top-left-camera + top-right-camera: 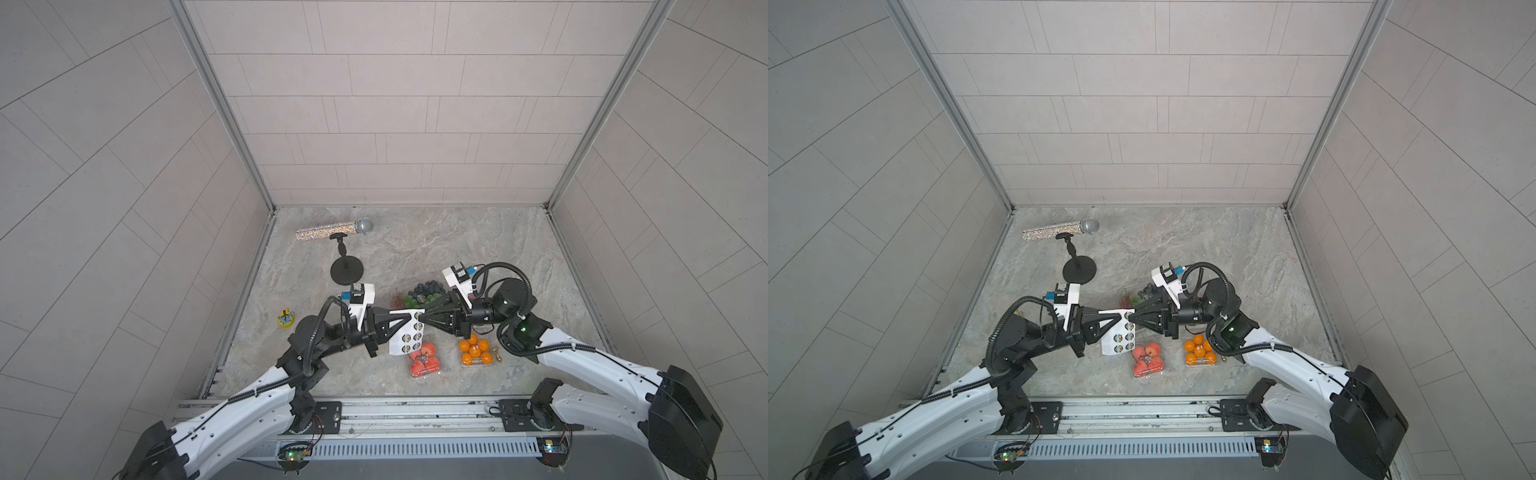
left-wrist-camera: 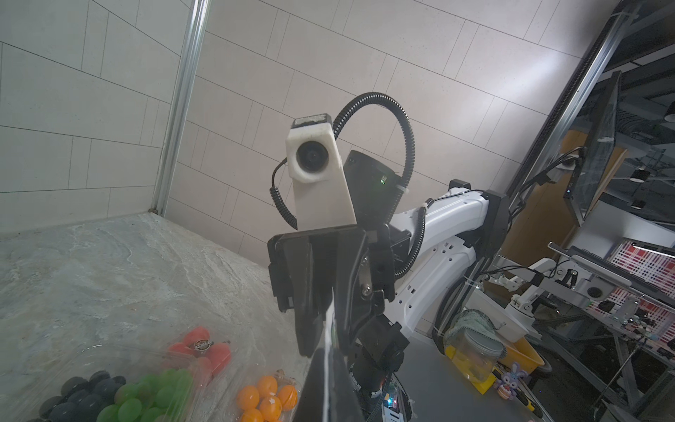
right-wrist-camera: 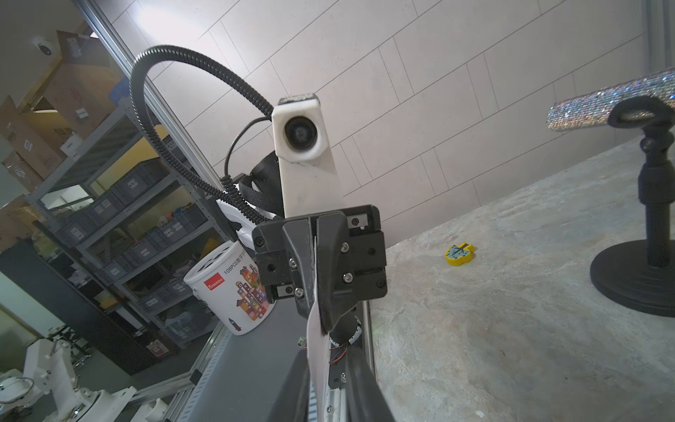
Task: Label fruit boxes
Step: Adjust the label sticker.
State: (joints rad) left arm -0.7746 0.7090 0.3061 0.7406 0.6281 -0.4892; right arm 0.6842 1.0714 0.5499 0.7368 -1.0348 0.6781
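The clear plastic grapes-and-blueberries box (image 1: 419, 292), the small clear red-fruit box (image 1: 424, 361) and the small clear orange box (image 1: 475, 353) sit on the marbled table beneath the arms. Above them hangs the white sheet of round stickers (image 1: 405, 340). The left gripper (image 1: 409, 321) is clamped on it, and the right gripper (image 1: 420, 318) is pinched nearly closed on its edge. Opposing pulls could tear the sheet or curl a sticker.

L arm (image 1: 249, 395) jaws shut; R arm (image 1: 582, 357) jaws pinched; tips meeting.
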